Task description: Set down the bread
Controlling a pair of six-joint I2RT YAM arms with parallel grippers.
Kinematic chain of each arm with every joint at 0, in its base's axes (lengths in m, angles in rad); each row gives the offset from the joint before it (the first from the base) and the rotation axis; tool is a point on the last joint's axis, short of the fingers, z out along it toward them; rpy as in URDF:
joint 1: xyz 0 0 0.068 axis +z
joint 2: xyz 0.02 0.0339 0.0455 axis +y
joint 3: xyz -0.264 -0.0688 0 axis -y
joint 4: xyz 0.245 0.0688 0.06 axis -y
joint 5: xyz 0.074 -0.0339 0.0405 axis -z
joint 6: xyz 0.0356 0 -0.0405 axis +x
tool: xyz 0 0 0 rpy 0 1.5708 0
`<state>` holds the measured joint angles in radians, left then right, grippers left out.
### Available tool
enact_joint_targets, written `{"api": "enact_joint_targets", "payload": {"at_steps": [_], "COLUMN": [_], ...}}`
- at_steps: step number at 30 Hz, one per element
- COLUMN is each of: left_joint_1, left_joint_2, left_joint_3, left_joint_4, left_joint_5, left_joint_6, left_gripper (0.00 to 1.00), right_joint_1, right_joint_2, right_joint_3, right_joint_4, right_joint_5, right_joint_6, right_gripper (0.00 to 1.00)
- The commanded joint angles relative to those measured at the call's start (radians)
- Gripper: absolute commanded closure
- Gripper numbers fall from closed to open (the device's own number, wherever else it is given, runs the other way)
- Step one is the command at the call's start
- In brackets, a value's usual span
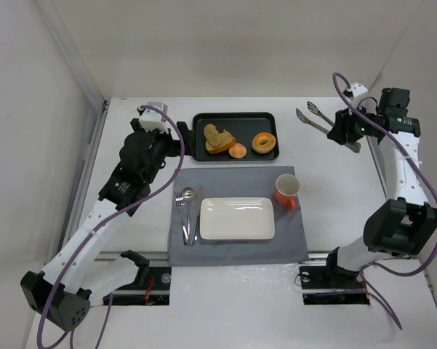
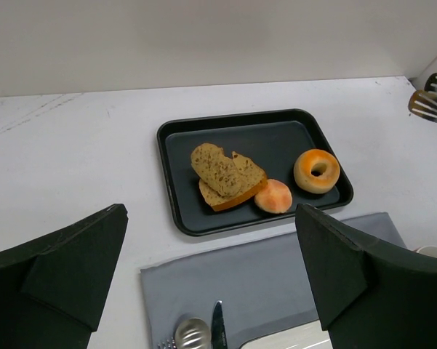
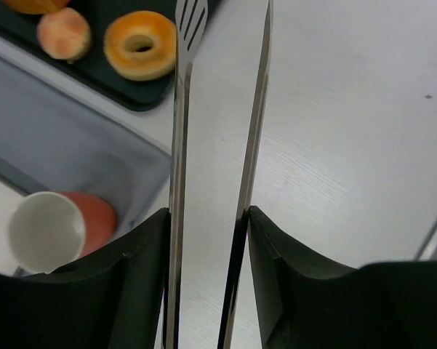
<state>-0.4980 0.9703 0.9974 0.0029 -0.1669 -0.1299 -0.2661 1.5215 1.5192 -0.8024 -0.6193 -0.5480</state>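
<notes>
The bread, a small round orange-tan bun (image 1: 237, 150), lies in the black tray (image 1: 236, 120) between the toast slices (image 1: 218, 137) and the glazed donut (image 1: 263, 142). It also shows in the left wrist view (image 2: 274, 196) and the right wrist view (image 3: 63, 33). My right gripper (image 1: 347, 131) is shut on metal tongs (image 1: 316, 118), held above the table right of the tray; the tongs' arms (image 3: 180, 145) run between its fingers (image 3: 283, 254). My left gripper (image 2: 211, 280) is open and empty, above the mat's far left edge, near the tray.
A grey mat (image 1: 236, 211) holds a white rectangular plate (image 1: 237, 218), an orange cup (image 1: 286, 190), and a fork, spoon and knife (image 1: 187, 211) on its left. White walls enclose the table on three sides.
</notes>
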Motion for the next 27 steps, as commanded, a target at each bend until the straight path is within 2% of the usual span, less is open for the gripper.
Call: {"api": "enact_joint_targets", "payload": {"at_steps": [1,4,11,27], "left_joint_1": [-0.007,-0.007,-0.007,-0.007], "left_joint_2": [-0.025,-0.025,-0.025,-0.025], "left_joint_3": [0.032,0.032,0.023,0.023], "left_joint_4": [0.048,0.048,0.048,0.048], "left_joint_5": [-0.013,-0.013,-0.031,-0.031], "left_joint_6": [-0.007,-0.007,0.003,0.003], "left_gripper": [0.0,0.0,0.0,0.0], "right_joint_1": [0.094,0.207,0.346,0.387], "right_joint_2": [-0.026,-0.026,0.095,0.258], "right_joint_3": [0.062,0.082,0.091,0.124], "right_joint_4": [-0.093,-0.119,-0.119,-0.096], "right_joint_5": [-0.143,-0.177,-0.237,-0.278], "right_joint_6": [0.039,0.071,0.117,0.148], "right_gripper": [0.5,0.5,0.5,0.51]}}
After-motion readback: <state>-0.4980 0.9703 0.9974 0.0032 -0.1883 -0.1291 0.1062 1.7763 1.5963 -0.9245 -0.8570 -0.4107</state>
